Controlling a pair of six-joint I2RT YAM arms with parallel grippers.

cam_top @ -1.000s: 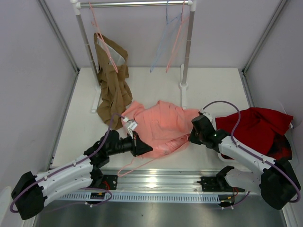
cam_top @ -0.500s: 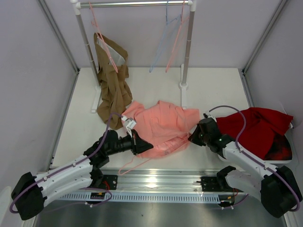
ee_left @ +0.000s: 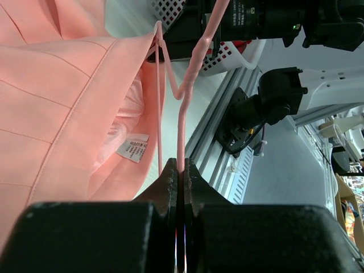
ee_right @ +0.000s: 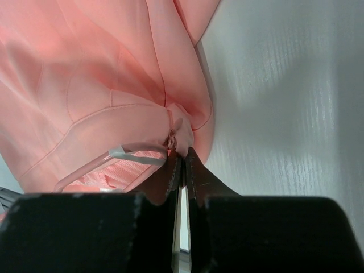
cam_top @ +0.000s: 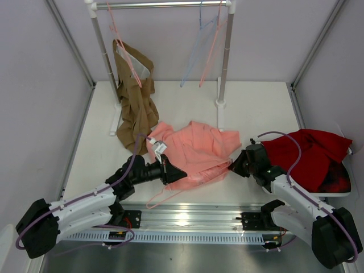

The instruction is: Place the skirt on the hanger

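Observation:
The salmon-pink skirt (cam_top: pixel 193 149) lies crumpled on the white table, in the middle. The thin pink hanger (cam_top: pixel 166 195) runs partly inside it, and its wire loops out over the near table edge. My left gripper (cam_top: pixel 172 172) sits at the skirt's near-left edge, shut on the hanger wire (ee_left: pixel 188 94) beside the skirt (ee_left: pixel 57 85) and its white label (ee_left: pixel 132 149). My right gripper (cam_top: pixel 232 165) is at the skirt's right corner. It is shut on a fold of the skirt (ee_right: pixel 102 74) at the waistband edge, next to a grey-white loop (ee_right: pixel 133 154).
A clothes rack stands at the back with a brown garment (cam_top: pixel 136 96), a pale blue hanger (cam_top: pixel 196 54) and another pink hanger (cam_top: pixel 214 51) on it. Its right post base (cam_top: pixel 220 104) is just behind the skirt. A dark red cloth (cam_top: pixel 310 151) lies over a basket at the right.
My right gripper has turned a little almost in place, still gripping the skirt's corner. My left gripper has edged slightly right and away with the hanger.

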